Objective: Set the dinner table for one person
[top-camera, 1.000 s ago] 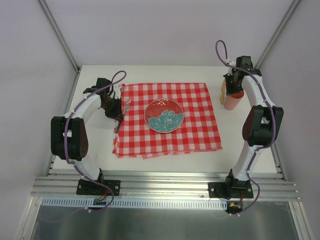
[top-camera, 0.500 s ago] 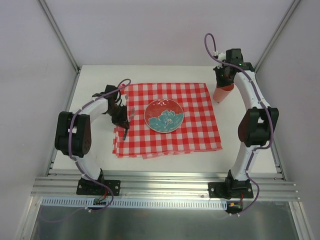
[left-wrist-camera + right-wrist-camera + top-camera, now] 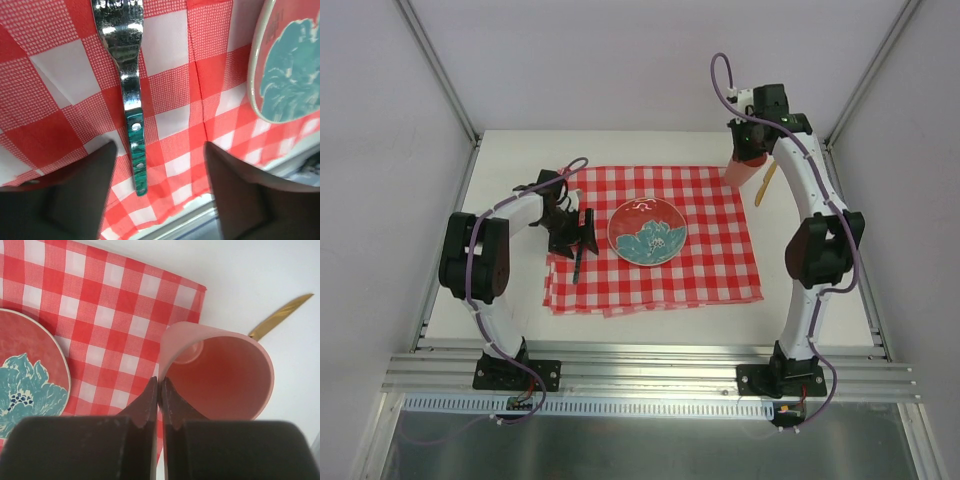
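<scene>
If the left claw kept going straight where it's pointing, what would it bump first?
Probably the fork, lying on the checked cloth between the open fingers of the left gripper; depth is unclear.

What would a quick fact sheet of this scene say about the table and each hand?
Table: white, checked cloth on it
Plate: red, teal flower, mid-cloth
Fork: green handle, lying on cloth left of plate
Left hand: open, fingers either side of fork
Right hand: shut on pink cup rim, near cloth's far right corner
Gold utensil: on bare table right of cloth
</scene>
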`<state>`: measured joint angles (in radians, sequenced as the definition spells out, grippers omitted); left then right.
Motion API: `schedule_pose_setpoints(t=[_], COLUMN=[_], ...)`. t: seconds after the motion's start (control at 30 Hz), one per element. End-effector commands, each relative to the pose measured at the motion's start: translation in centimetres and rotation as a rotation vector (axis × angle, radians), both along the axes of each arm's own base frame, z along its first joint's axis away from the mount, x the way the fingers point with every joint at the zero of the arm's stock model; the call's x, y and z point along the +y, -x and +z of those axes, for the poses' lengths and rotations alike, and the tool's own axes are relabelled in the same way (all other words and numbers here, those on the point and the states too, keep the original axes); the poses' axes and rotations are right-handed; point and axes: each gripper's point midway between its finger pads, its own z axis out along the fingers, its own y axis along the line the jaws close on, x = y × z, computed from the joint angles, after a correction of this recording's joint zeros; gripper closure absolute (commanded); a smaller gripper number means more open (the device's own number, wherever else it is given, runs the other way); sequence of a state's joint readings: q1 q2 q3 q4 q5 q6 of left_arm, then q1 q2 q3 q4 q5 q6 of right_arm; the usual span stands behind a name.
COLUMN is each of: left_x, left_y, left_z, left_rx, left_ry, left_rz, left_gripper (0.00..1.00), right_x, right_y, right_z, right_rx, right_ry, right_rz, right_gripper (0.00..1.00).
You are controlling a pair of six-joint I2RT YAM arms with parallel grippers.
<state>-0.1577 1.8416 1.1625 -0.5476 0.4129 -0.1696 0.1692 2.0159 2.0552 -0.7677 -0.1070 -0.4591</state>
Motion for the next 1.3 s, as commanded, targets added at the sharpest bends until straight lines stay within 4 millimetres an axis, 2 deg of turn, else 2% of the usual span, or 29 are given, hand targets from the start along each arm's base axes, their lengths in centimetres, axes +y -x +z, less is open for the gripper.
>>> schedule_pose_setpoints(t=[0.0,0.03,0.2,0.23,0.27,0.33,0.53,0.73,0.93,0.97,1.0,1.03,1.07,1.1,1.13,1.23,1.27], left_x=[0.2,0.1,0.6,0.7,0.9,1.6,2.4,2.7,2.5,2.5,2.5,2.5,2.4,2.4,2.4,2.7,2.8], left_y=[-0.1,0.1,0.8,0.8,0.7,0.4,0.3,-0.1,-0.5,-0.7,-0.9,-1.0,-1.2,-1.3,-1.4,-2.0,-2.2], left_z=[1.1,1.3,2.8,3.0,3.5,3.5,4.1,4.4,4.3,4.5,4.5,4.6,4.7,4.8,4.9,5.2,5.4], left_rx=[-0.045,-0.053,-0.103,-0.111,-0.13,-0.149,-0.186,-0.199,-0.194,-0.197,-0.202,-0.203,-0.208,-0.214,-0.218,-0.238,-0.247], left_ry=[-0.037,-0.031,-0.05,-0.057,-0.063,-0.105,-0.145,-0.163,-0.156,-0.156,-0.156,-0.156,-0.156,-0.155,-0.158,-0.176,-0.183], left_rz=[-0.045,-0.062,-0.086,-0.085,-0.085,-0.085,-0.086,-0.085,-0.08,-0.078,-0.079,-0.078,-0.079,-0.08,-0.084,-0.084,-0.087], left_gripper=[0.13,0.01,0.01,0.01,0.01,0.01,0.01,0.01,0.01,0.01,0.01,0.01,0.01,0.01,0.01,0.01,0.01], right_x=[2.1,2.9,5.0,5.5,5.8,6.8,8.9,9.1,8.9,8.8,8.6,8.5,8.4,8.3,8.2,8.6,8.8], right_y=[-0.8,-0.9,-1.5,-1.8,-2.1,-2.5,-3.3,-3.9,-3.6,-3.7,-3.7,-3.9,-4.1,-4.2,-4.4,-4.6,-4.6], right_z=[0.5,-0.2,-1.4,-1.1,-1.8,-1.4,-2.3,-3.2,-4.3,-4.4,-4.5,-4.5,-4.4,-4.3,-4.0,-2.7,-1.6], right_rx=[-0.02,-0.007,0.005,-0.006,0.004,-0.014,-0.021,-0.021,0.004,0.002,0.002,-0.004,-0.013,-0.02,-0.035,-0.066,-0.09], right_ry=[-0.04,-0.039,-0.047,-0.051,-0.051,-0.058,-0.047,-0.025,-0.008,-0.001,0.005,0.014,0.023,0.038,0.052,0.037,0.032], right_rz=[0.033,0.046,0.083,0.09,0.093,0.106,0.144,0.142,0.144,0.14,0.134,0.127,0.118,0.106,0.098,0.112,0.113], right_gripper=[0.99,0.99,0.99,0.99,0.99,0.99,0.99,0.99,0.98,0.94,0.71,0.57,0.24,0.09,0.02,0.03,0.03])
